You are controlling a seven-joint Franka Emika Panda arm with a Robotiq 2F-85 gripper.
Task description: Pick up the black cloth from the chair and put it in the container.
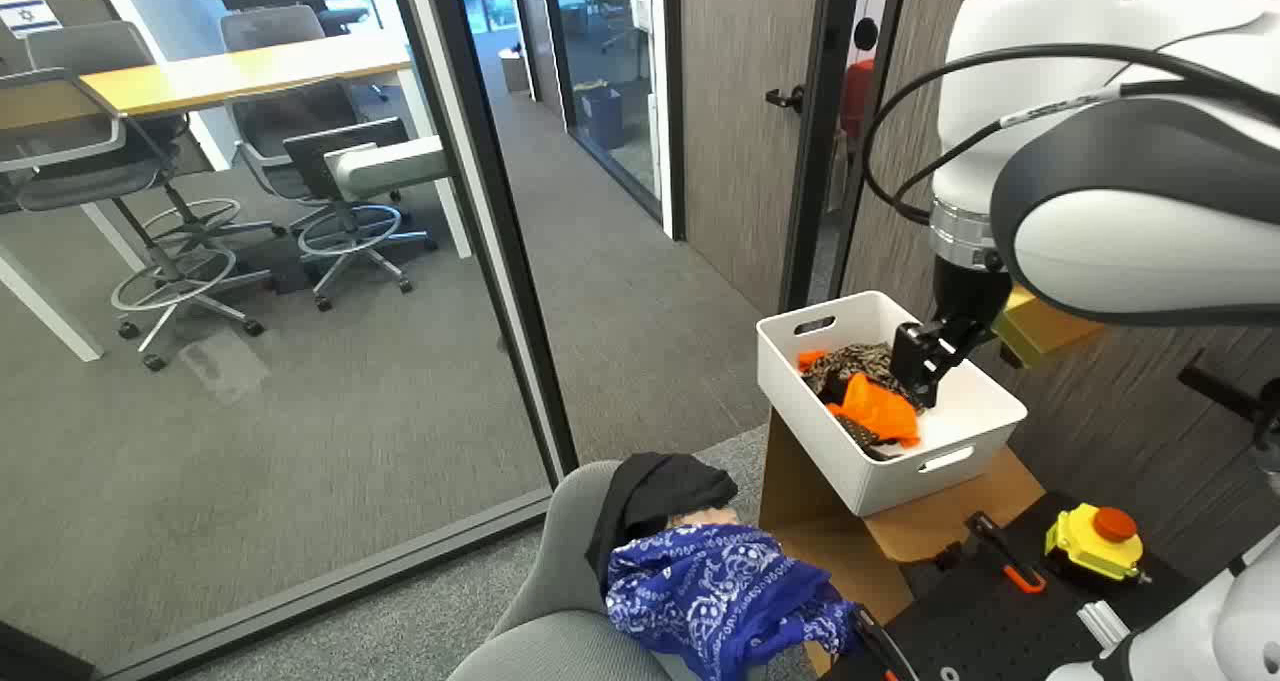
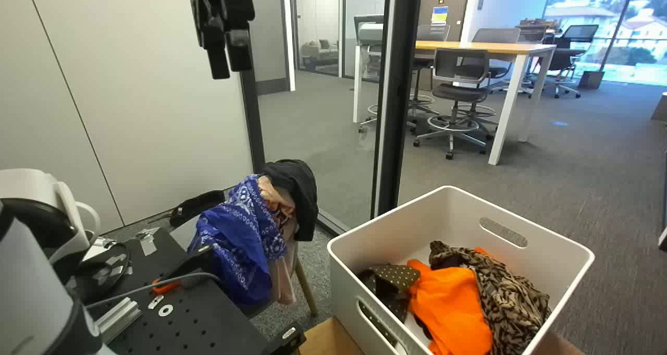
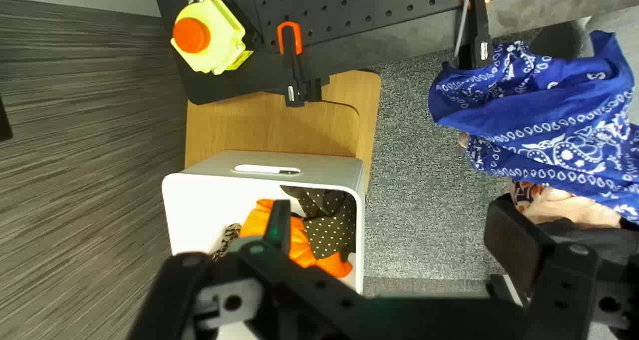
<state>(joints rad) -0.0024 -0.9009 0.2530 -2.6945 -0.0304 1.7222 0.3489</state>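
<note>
- Two fingers (image 3: 514,242) of the gripper (image 2: 229,67) are spread wide, nothing pinched.
- Black cloth (image 1: 652,491) is draped over the chair (image 1: 566,551), below and past one finger; the container (image 3: 327,169) is below the other.
- A sideways reach, then down, seems needed.

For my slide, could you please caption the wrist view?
Open, empty claw, white box holding cloths, and blue bandana near black cloth.

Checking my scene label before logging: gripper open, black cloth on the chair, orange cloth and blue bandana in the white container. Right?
Not quite: the blue bandana isn't in the white container. An exterior view shows it on the chair, with the black cloth. The rest stands: gripper open, black cloth on the chair, orange cloth in the white container.
</note>
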